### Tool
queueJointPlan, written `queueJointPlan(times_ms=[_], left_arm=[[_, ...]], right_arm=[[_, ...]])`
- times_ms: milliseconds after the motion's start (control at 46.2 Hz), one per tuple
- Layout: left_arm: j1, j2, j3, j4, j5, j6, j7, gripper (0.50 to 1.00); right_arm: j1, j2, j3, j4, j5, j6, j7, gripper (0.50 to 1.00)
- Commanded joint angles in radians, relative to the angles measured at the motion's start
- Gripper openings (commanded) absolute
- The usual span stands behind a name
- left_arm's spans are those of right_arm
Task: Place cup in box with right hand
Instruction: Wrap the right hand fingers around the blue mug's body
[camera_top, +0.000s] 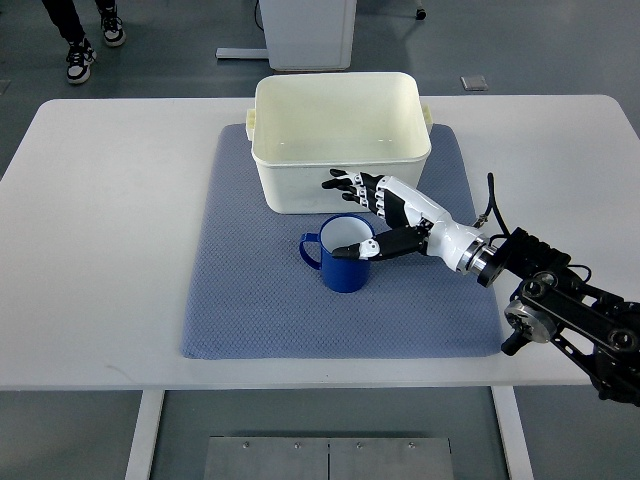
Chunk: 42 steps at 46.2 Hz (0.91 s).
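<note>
White table (110, 250) is filling most of the view, and a blue mat (240, 300) is lying across its middle. Toward the far edge of the mat a cream box (340, 140) is sitting upright and open. Just in front of the box, near the mat's centre, a blue cup (343, 262) is standing upright, its handle pointing left. Reaching in from the right edge, the right hand (385, 215) is hovering beside the cup (between it and the box wall), its fingers (345, 183) spreading above the cup while the thumb is passing in front of the cup's rim; it is not yet gripping. Beyond the table, a person's shoes (80, 60) are showing.
</note>
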Motion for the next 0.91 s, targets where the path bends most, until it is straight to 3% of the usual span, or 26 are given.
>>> queueJointPlan(times_ms=[0, 887], left_arm=[[0.000, 0.000, -0.001, 0.000, 0.000, 0.000, 0.000, 1.000], [0.000, 0.000, 0.000, 0.000, 0.000, 0.000, 0.000, 1.000]], right_arm=[[-0.001, 0.004, -0.001, -0.006, 0.000, -0.001, 0.000, 0.995], [-0.001, 0.054, -0.045, -0.100, -0.001, -0.007, 0.011, 0.993]])
